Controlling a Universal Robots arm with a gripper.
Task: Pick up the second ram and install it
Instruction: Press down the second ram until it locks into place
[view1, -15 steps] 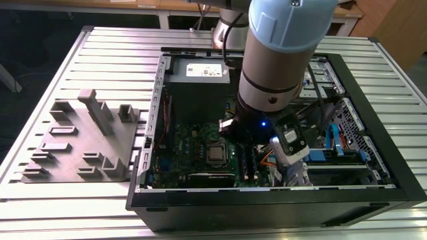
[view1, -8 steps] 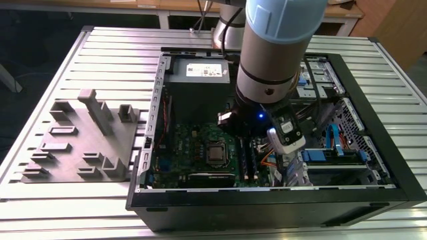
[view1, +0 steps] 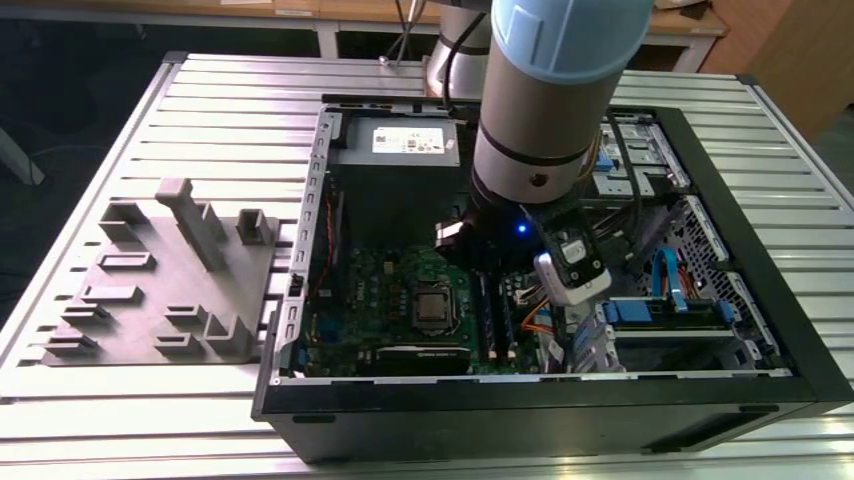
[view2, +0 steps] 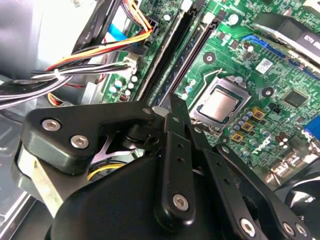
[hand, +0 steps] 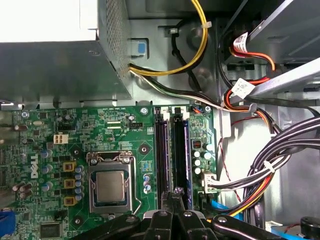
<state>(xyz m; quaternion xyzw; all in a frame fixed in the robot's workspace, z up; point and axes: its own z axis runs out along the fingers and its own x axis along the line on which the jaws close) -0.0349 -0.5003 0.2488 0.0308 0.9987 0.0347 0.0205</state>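
Here the closed hand (hand: 176, 192) presses the second ram (hand: 186, 150) seated in its slot.

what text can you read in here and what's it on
DELL on the green motherboard reads for certain.
White label on the power supply: too small.
White tag among the cables: blurred.
Fine white print on the green motherboard: too small.

Reaching steeply down, wrist low, gripper (hand: 176, 191) pointing straight down with fingers (view2: 176, 107) pressed together at the tips.
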